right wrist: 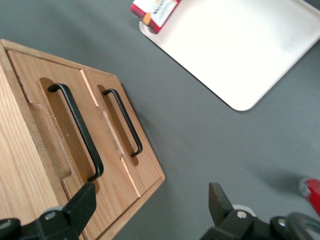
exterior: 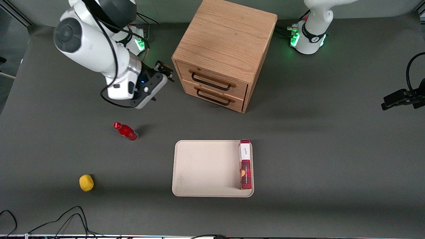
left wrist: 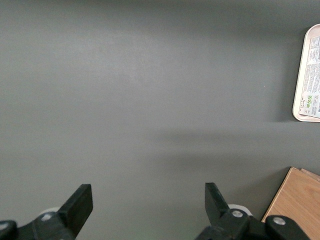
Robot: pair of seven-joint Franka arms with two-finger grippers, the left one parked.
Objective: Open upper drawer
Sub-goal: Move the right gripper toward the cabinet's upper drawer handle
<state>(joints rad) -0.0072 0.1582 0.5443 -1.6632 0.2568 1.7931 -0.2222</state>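
Grey tabletop (exterior: 332,149) carrying a boxy light-oak cabinet (exterior: 225,43); its upper drawer (exterior: 212,78), with a thin black bar handle (right wrist: 77,130), sits flush and shut above the identical lower drawer (exterior: 212,96). Bare surface separates the cabinet front from the beige rectangular tray (exterior: 206,169) nearer the camera, which holds a red carton (exterior: 245,166). Claw (exterior: 164,70) hovers beside the cabinet's front corner, fingers (right wrist: 75,207) spread wide, gripping nothing, apart from the handle.
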